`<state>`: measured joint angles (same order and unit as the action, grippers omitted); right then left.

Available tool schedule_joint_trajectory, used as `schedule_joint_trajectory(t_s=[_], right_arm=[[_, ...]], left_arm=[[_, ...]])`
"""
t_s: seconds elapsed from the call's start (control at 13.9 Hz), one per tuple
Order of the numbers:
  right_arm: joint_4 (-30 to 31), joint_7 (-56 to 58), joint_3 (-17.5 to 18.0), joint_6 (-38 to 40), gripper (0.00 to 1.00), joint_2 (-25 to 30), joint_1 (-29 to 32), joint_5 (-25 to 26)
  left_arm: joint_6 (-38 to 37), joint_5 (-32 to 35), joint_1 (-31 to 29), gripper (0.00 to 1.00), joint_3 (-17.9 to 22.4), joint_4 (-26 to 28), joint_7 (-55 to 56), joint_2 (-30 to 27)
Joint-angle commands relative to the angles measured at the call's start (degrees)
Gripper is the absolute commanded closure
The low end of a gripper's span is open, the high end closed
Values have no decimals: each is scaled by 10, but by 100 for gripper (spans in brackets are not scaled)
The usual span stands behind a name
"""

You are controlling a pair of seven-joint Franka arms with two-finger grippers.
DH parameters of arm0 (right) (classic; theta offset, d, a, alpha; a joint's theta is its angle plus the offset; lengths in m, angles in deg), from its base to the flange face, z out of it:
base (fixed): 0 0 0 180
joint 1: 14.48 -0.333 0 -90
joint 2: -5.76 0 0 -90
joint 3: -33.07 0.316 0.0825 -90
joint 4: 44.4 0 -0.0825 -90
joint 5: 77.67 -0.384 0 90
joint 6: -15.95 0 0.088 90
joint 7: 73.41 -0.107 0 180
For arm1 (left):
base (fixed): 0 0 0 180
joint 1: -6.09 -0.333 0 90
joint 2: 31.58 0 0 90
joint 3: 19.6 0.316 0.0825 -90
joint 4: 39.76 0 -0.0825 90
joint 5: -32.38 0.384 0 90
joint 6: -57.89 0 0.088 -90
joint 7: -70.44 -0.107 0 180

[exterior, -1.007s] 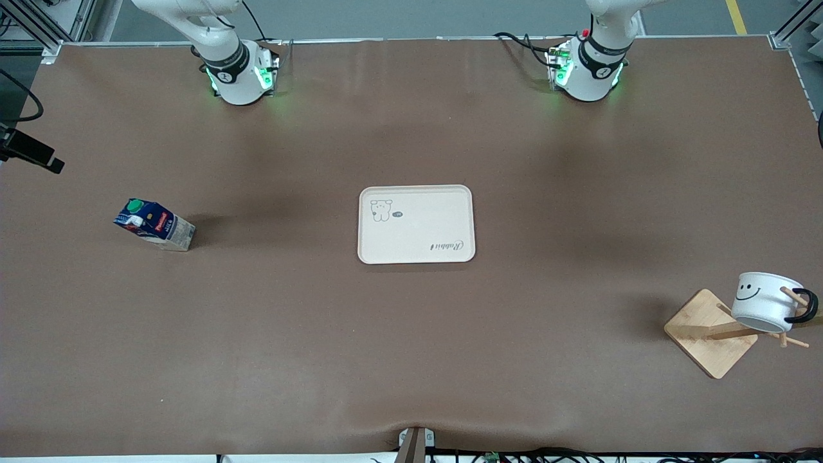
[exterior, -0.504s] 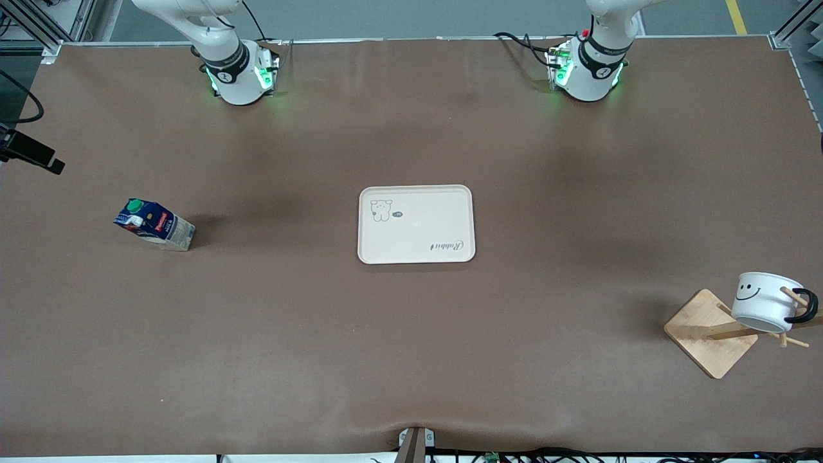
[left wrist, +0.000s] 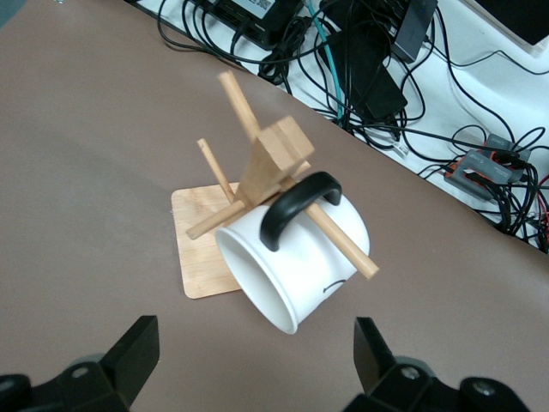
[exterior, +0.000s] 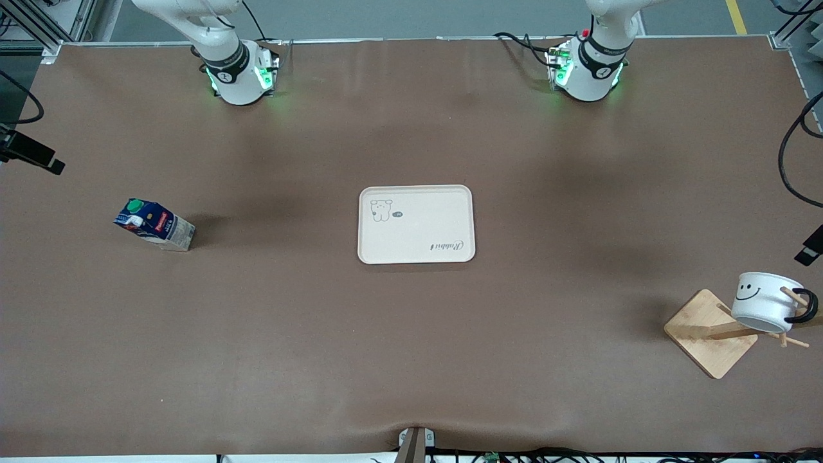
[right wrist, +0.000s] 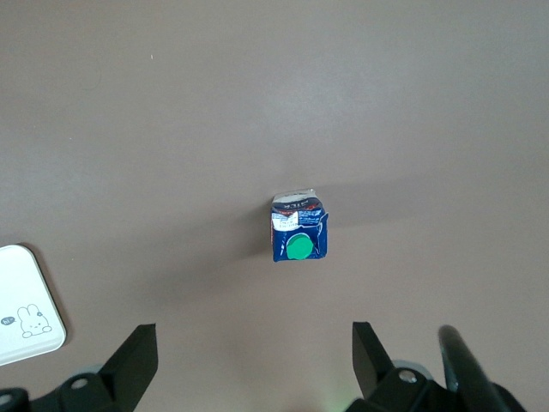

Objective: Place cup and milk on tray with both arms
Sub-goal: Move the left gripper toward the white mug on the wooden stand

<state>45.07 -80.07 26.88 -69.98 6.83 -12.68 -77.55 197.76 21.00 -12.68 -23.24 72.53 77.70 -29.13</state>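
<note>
The cream tray (exterior: pixel 418 225) lies in the middle of the table; one corner shows in the right wrist view (right wrist: pixel 21 292). The milk (exterior: pixel 154 224) stands toward the right arm's end. My right gripper (right wrist: pixel 255 354) is open and empty, high over the table with the milk (right wrist: pixel 298 228) below it. The cup (exterior: pixel 765 302) hangs by its black handle on a peg of a wooden stand (exterior: pixel 710 332) toward the left arm's end. My left gripper (left wrist: pixel 255 356) is open and empty, above the table beside the cup (left wrist: pixel 296 257). My right gripper shows at the front view's left edge.
A black cable (exterior: pixel 787 154) and a small black part (exterior: pixel 809 247) show at the front view's edge near the cup. Cables and boxes (left wrist: pixel 369 60) lie off the table edge by the stand. A black gripper (exterior: pixel 29 152) sits at the right arm's end.
A black cable and a small black part have come into the front view's edge near the cup. The cup, milk and tray have not moved.
</note>
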Motion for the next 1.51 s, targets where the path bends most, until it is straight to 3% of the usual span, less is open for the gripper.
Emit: schedule_joint_trajectory(t_s=[0.0,0.22,0.58,1.44], right_arm=[[-10,-7,6,1,0,-41,1,6],[-13,-6,6,1,0,-49,1,12],[-32,-6,6,-2,0,-55,1,12],[-54,-2,7,-17,0,-70,2,7]], left_arm=[[49,-11,2,0,-9,28,6,1],[120,-11,3,0,-21,56,6,19],[178,-11,3,1,-36,57,4,54],[199,-3,4,87,-52,51,-7,70]])
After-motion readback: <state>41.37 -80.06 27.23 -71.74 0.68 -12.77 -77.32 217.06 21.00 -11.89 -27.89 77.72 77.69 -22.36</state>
